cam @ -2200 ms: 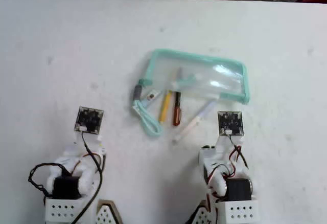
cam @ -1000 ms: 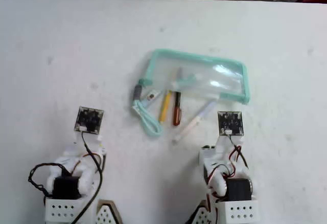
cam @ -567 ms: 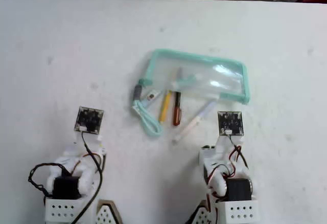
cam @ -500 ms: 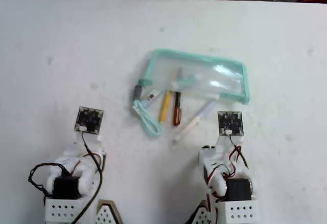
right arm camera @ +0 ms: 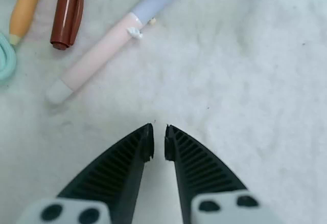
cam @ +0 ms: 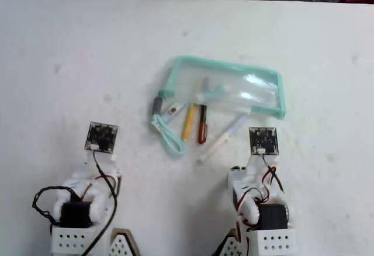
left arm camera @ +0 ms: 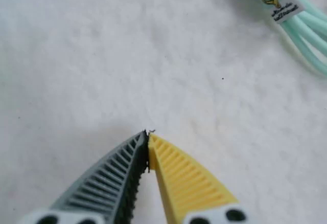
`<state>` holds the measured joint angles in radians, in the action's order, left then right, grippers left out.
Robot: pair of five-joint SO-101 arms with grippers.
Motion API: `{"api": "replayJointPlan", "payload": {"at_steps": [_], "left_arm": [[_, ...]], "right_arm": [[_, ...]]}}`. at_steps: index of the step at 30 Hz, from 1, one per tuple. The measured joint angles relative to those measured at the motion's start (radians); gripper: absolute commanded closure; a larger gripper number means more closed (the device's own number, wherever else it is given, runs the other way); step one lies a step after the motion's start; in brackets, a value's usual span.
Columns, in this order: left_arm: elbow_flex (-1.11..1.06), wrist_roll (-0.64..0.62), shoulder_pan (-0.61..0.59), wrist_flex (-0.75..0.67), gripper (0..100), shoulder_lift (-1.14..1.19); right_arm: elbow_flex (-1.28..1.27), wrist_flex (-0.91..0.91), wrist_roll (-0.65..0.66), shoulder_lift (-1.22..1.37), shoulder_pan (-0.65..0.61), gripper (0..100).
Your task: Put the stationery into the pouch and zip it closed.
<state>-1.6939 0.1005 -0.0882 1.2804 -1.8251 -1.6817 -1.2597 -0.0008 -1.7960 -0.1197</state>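
Observation:
The clear pouch (cam: 225, 86) with mint trim lies mid-table, a pen and a mint item showing through it. In front of it lie a yellow pen (cam: 189, 121), a brown pen (cam: 202, 125) and a pink-and-lilac pen (cam: 222, 136), beside the pouch's mint cord (cam: 169, 139). My left gripper (left arm camera: 148, 134) is shut and empty over bare table, the cord (left arm camera: 301, 22) and its tag off to one side. My right gripper (right arm camera: 159, 143) is shut with a thin slit between its tips, just short of the pink-and-lilac pen (right arm camera: 112, 40), brown pen (right arm camera: 69, 14) and yellow pen (right arm camera: 28, 4).
Both arms sit folded at the near table edge, the left arm (cam: 87, 192) and the right arm (cam: 260, 197). A small grey item (cam: 156, 104) and a white tag (cam: 173, 110) lie by the pouch's left end. White table stretches all around.

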Motion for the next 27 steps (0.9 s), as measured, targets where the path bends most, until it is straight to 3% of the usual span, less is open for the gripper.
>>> {"api": "replayJointPlan", "payload": {"at_steps": [5, 11, 19, 27], "left_arm": [[0.000, 0.000, 0.000, 0.000, 98, 0.000], [0.000, 0.000, -0.032, -0.144, 98, 0.002], [0.000, 0.003, -0.086, -0.227, 98, 0.002], [0.000, 0.126, -0.086, -0.448, 98, 0.002]], "right_arm": [[0.000, 0.000, 0.000, 0.000, 0.000, 95.4], [0.000, 0.000, 0.000, 0.000, 0.000, 95.4], [0.000, 0.000, 0.000, 0.000, 0.000, 95.3], [0.000, 0.000, 0.000, 0.000, 0.000, 95.3]]}}
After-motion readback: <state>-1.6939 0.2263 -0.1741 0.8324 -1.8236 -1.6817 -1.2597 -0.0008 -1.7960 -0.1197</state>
